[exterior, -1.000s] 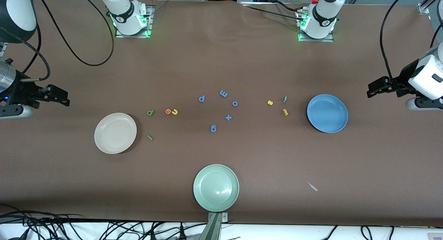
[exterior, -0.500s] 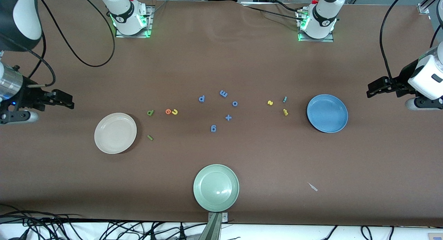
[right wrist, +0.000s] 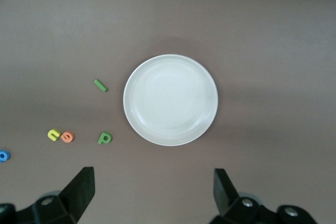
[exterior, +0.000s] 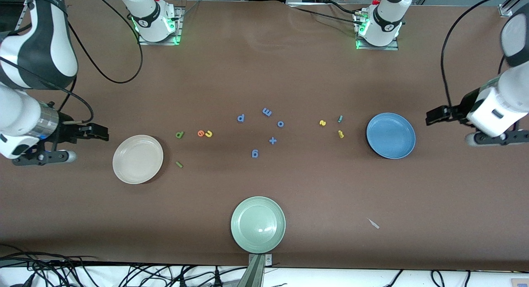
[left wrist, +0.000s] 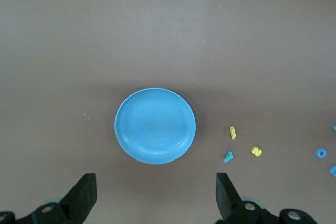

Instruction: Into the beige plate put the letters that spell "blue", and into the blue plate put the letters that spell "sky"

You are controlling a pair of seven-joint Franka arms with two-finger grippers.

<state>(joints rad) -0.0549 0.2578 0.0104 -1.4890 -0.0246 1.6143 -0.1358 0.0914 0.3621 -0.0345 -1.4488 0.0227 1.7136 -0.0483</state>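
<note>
Finds the green p (exterior: 179, 134), orange e (exterior: 201, 133), yellow u (exterior: 209, 133) and green l (exterior: 179, 164) loose on the table (exterior: 264, 72) at 2 to 3 o'clock of the beige plate (exterior: 137, 159), and the yellow s (exterior: 322, 123), teal y (exterior: 340, 118) and yellow k (exterior: 341, 134) at about 9 o'clock of the blue plate (exterior: 390, 135). Shows the right gripper (exterior: 103, 133) spread wide and empty at 10 o'clock of the beige plate, the left gripper (exterior: 432, 115) likewise at 2 o'clock of the blue plate. Looks like tiny, light, fairly stiff pieces, likely to skid under a finger; best to pinch each straight down across its narrow width.
</note>
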